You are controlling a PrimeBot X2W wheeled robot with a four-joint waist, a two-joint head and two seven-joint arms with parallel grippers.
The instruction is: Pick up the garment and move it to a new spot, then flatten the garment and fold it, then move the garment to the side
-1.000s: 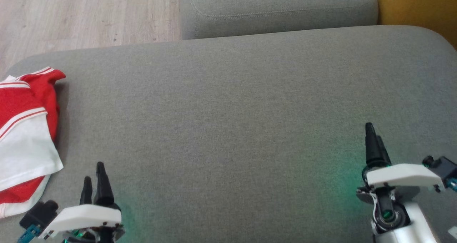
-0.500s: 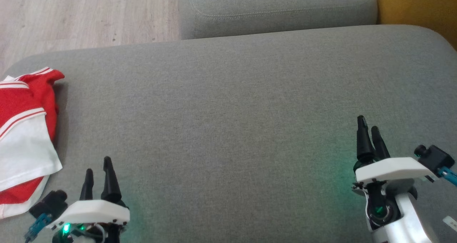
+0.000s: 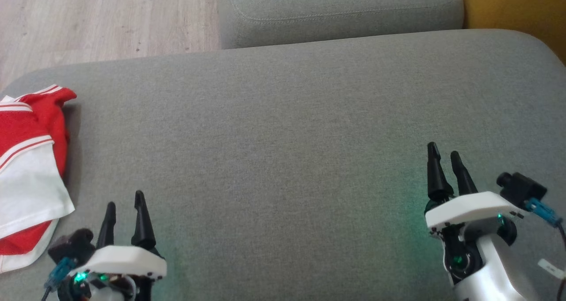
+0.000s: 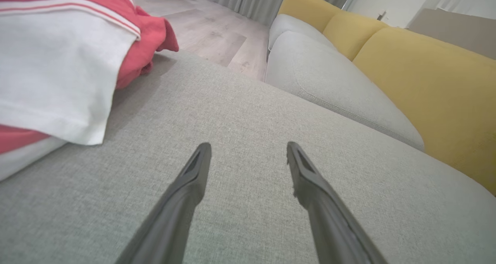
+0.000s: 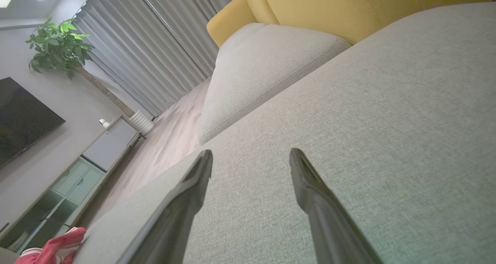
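The garment [image 3: 31, 177], red and white with thin stripes, lies folded at the far left of the grey sofa seat [image 3: 283, 128], partly cut off by the frame edge. In the left wrist view the garment [image 4: 58, 70] sits at the upper left, apart from the fingers. My left gripper [image 3: 124, 197] hovers low at the lower left, just right of the garment, open and holding nothing. At the lower right my right gripper [image 3: 443, 148] is open and holding nothing, over bare cushion. The right wrist view catches a red corner of the garment [image 5: 54, 248] far off at the bottom left.
A second grey cushion [image 3: 340, 13] adjoins the seat at the back, with yellow sofa backrests [image 3: 517, 9] to the right. Wooden floor [image 3: 88, 22] lies beyond the seat's rounded far left edge. The right wrist view shows curtains, a plant [image 5: 58, 47] and a cabinet [image 5: 77, 178].
Both grippers have rotated at the wrist, so their fingers now stand side by side. The right gripper shifted left and a little up the picture. The garment lies as before.
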